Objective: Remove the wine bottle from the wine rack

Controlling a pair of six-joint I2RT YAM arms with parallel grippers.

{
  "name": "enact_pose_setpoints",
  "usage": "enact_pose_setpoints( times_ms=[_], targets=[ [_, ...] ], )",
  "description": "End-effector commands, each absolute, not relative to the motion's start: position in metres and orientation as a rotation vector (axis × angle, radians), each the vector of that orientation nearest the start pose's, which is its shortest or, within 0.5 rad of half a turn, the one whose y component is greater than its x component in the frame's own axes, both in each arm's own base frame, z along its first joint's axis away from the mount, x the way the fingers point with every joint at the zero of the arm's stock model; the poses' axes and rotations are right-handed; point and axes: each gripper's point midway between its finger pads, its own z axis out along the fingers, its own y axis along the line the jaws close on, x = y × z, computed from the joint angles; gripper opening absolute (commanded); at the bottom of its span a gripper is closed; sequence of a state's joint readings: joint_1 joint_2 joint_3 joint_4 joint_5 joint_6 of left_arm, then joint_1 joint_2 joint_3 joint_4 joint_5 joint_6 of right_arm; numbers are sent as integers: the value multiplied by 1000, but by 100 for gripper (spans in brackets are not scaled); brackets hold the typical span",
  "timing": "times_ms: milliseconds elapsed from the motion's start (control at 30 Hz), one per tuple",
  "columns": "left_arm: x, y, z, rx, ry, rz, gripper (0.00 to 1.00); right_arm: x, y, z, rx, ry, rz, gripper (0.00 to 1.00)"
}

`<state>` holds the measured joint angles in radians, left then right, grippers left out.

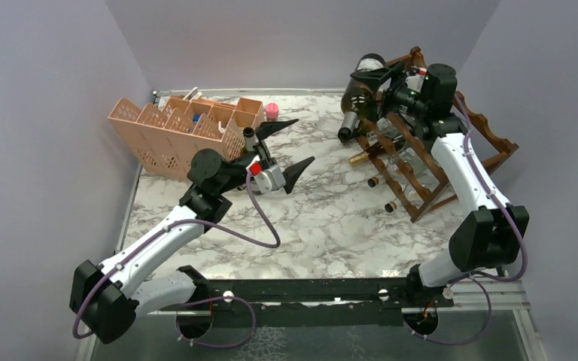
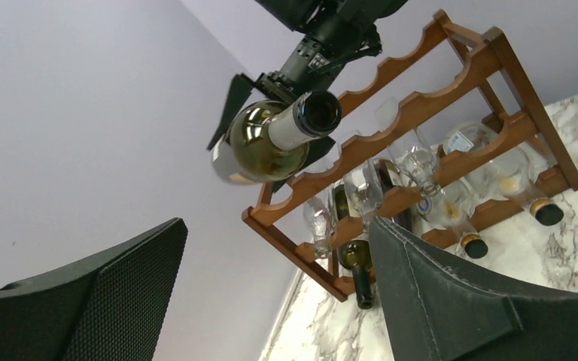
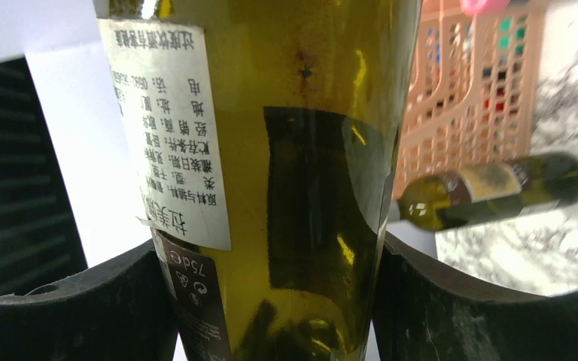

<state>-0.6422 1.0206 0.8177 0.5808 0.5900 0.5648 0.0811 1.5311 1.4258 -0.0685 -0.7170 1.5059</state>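
Note:
The dark reddish-brown wine rack [image 1: 451, 150] stands at the back right; it also shows in the left wrist view [image 2: 429, 98]. My right gripper [image 1: 382, 84] is shut on the body of a green wine bottle [image 1: 357, 96]. It holds the bottle in the air beside the rack's upper left end, neck sloping down and toward the table's middle. The bottle [image 2: 271, 139] hangs clear of the top rail. In the right wrist view the bottle [image 3: 308, 150] fills the gap between both pads [image 3: 459, 308]. My left gripper [image 1: 286, 150] is open and empty over the table's middle.
A peach-pink lattice organiser [image 1: 177, 131] stands at the back left, with a small pink object [image 1: 272, 111] to its right. Several other bottles [image 2: 451, 218] lie in the rack's lower tiers, necks sticking out. Another green bottle [image 3: 489, 192] shows beyond the held one. Grey walls enclose the table.

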Motion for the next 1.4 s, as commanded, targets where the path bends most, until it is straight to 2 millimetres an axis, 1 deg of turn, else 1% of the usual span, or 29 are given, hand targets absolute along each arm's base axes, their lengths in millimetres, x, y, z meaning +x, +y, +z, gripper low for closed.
enact_pose_setpoints(
  times_ms=[0,33,133,200,267,367,467,567,867,1100,1367],
  targets=[
    [242,-298,431,1122,510,-321,92,368,205,430,568,1842,1899,56],
    [240,-303,432,1135,490,-326,89,364,208,428,572,1847,1913,56],
    [237,-315,436,1162,448,-340,85,354,215,421,578,1884,1960,56],
    [236,-322,436,1173,442,-365,82,348,220,418,575,1898,1988,56],
    [231,-330,438,1186,419,-388,80,344,223,418,570,1907,2000,56],
    [225,-339,435,1207,399,-422,78,340,227,419,562,1915,2015,56],
    [225,-346,431,1218,391,-416,80,338,231,420,558,1917,2021,56],
    [225,-354,430,1228,382,-415,80,336,236,416,559,1936,2031,56],
    [228,-382,427,1249,344,-376,65,326,248,405,569,1979,2069,56],
    [229,-394,421,1258,338,-341,59,320,249,402,577,1996,2096,56],
    [243,-395,413,1257,370,-281,53,315,249,401,586,1996,2121,56]
  ],
)
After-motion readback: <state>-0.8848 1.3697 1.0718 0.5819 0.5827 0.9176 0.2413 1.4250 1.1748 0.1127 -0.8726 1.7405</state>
